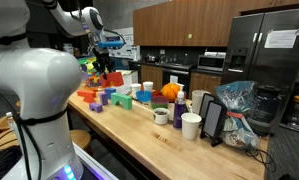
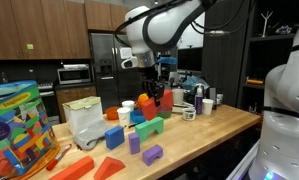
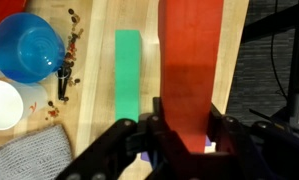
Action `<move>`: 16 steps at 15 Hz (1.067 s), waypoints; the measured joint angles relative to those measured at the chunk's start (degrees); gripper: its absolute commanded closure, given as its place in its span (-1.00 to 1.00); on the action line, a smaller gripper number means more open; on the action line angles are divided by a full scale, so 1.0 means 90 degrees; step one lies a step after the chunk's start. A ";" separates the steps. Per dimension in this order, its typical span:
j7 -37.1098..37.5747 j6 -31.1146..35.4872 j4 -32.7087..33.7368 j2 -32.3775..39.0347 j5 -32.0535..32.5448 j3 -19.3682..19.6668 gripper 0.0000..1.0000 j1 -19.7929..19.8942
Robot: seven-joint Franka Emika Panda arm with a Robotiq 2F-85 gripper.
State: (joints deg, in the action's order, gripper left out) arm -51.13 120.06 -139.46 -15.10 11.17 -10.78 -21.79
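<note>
One long red block [image 3: 192, 60] sits clamped between the jaws of the gripper [image 3: 184, 132], gripped at its near end so its length projects forward; seemingly raised off the wooden countertop [image 3: 94, 110]; green block [image 3: 127, 75] lies parallel, just beside; blue bowl [image 3: 27, 48] well apart.

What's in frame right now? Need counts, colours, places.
red block: 1, red, clamped in the gripper
green block: 1, green, flat on the counter beside the red block
blue bowl: 1, blue, counter, left of green block in wrist view
white cups: 2, white, beside the bowl
grey cloth: 1, grey, by the cup
blue block: 1, blue, counter
purple blocks: 2, purple, near blue block
white mug: 1, white, counter
fridge: 1, steel, behind counter
counter: 1, wood
gripper: 1, black, shut on red block
arm: 1, white, above counter
</note>
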 measured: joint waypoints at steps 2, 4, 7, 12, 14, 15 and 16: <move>-0.0184 0.0164 0.0001 0.0000 -0.0207 0.0012 0.70 0.0022; -0.0291 0.0332 0.0001 0.0000 -0.0345 0.0024 0.70 0.0049; -0.0287 0.0463 0.0070 0.0090 -0.0402 0.0021 0.70 0.0093; -0.0150 0.0516 0.0501 0.0622 -0.0400 -0.0009 0.70 0.0230; -0.0089 0.0550 0.0718 0.0890 -0.0391 -0.0017 0.70 0.0309; -0.0039 0.0581 0.0819 0.1011 -0.0376 -0.0023 0.70 0.0355; 0.0008 0.0614 0.0914 0.1121 -0.0356 -0.0025 0.70 0.0401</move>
State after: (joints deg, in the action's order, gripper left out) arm -51.06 125.59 -131.24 -5.01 7.97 -11.01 -18.18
